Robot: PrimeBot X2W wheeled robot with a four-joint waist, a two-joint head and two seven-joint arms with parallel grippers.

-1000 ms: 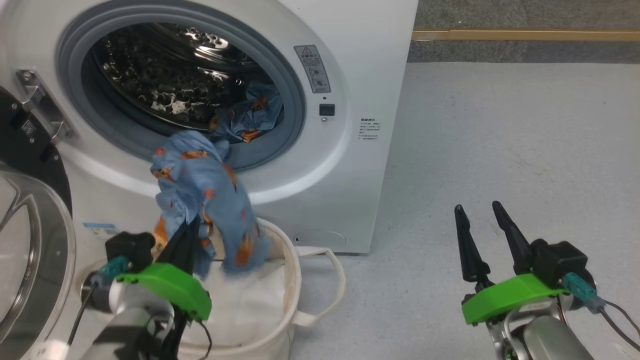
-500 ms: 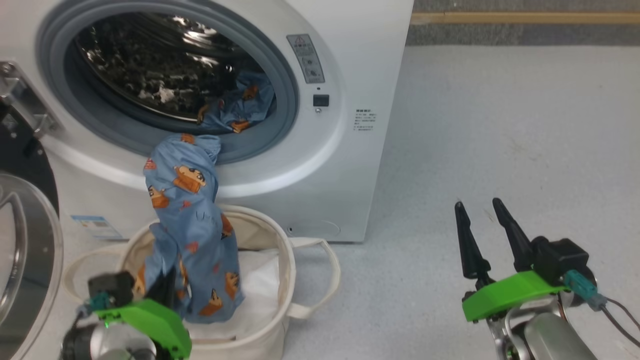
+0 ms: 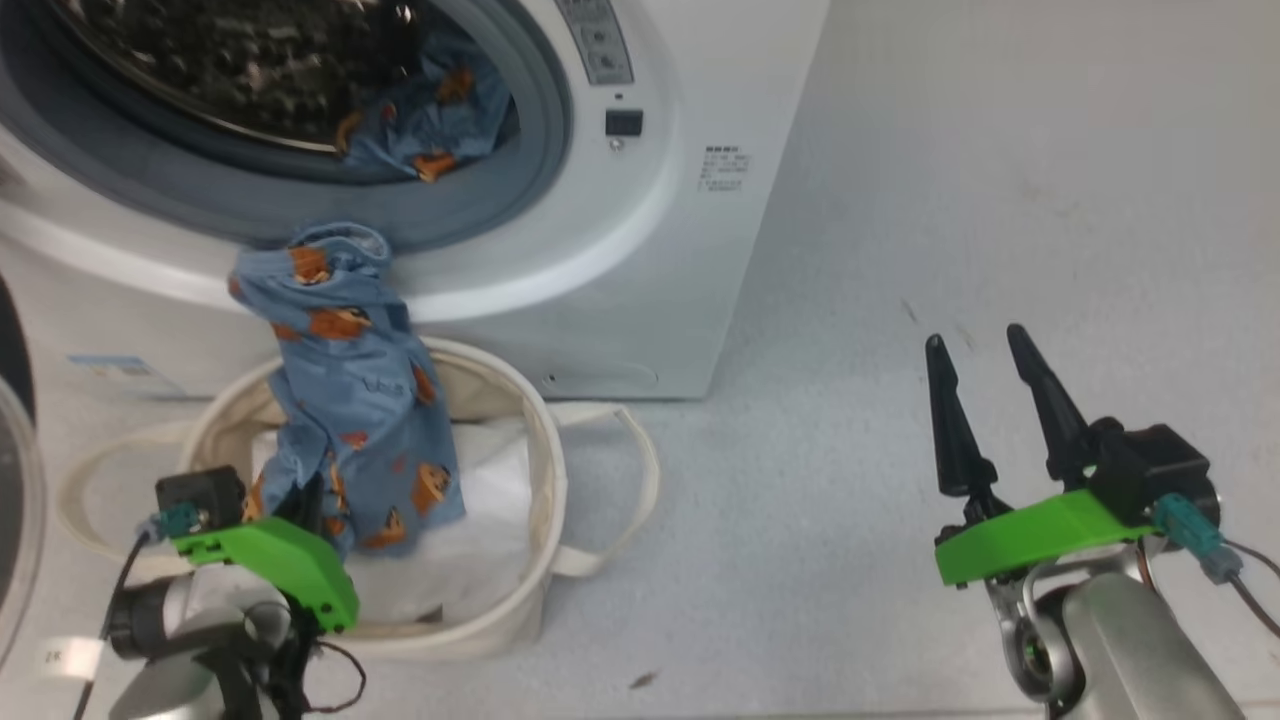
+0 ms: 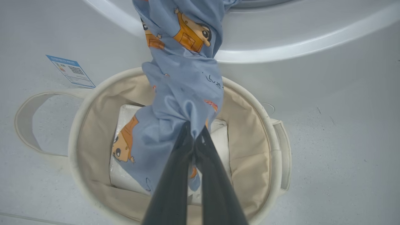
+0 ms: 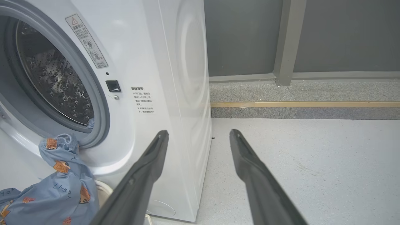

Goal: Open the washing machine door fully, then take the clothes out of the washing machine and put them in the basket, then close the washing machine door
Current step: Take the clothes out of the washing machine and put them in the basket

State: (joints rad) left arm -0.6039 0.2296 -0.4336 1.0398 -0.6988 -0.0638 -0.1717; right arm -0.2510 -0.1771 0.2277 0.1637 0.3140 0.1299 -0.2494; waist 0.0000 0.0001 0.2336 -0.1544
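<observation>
Your left end effector (image 4: pixel 193 132) is pinched tight on the clothes (image 3: pixel 350 400), its two fingers meeting in a bunched fold of the blue bear-print fabric. That piece hangs in a twisted rope from the lower lip of the opening of the machine (image 3: pixel 680 250) down into the basket (image 3: pixel 540 440). Its upper end drapes over the grey gasket, and its lower end spreads inside the basket over a white folded sheet (image 3: pixel 480 540). The grip sits over the middle of the basket, within its rim. More of the same fabric lies in the drum (image 3: pixel 200 60), at the lower right of the opening. The basket stands on the floor (image 3: pixel 900 200) right against the machine's front, below the opening, with one handle to each side. The door (image 3: pixel 20 520) is swung open, its edge at the far left of the head view. Your right end effector (image 3: pixel 977 338) is spread wide with nothing between its fingers. It is over the floor well to the right of the machine, its fingers pointing toward the machine's right front corner.
</observation>
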